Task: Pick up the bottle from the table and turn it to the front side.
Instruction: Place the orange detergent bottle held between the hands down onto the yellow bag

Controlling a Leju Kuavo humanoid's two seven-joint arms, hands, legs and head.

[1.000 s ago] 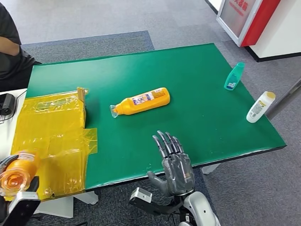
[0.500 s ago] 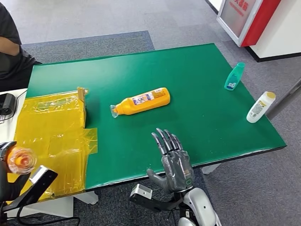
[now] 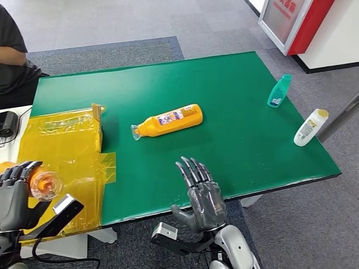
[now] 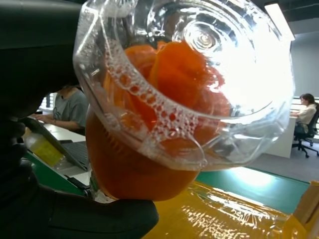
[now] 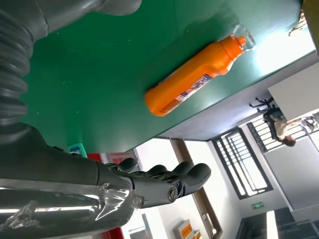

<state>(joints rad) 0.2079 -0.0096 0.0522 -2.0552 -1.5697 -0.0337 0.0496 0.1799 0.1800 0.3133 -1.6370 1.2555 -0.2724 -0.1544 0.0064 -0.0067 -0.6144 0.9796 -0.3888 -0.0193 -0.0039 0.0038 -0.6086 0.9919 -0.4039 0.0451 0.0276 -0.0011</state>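
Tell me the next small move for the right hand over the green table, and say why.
Probably shift the right hand a little left along the near edge. That hand hovers open at the table's near edge, holding nothing, while the orange bottle lies on its side farther in, untouched. The left hand already grips another orange bottle, so it is not free.

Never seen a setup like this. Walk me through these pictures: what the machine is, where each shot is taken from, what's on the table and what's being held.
It is a humanoid robot with two arms. The head view looks down on a green table; the other two pictures come from cameras behind each wrist. An orange bottle lies on its side mid-table, with a teal bottle and a white bottle at the right edge and yellow plastic sheeting on the left. The left hand holds another orange bottle. The right hand is open, holding nothing.
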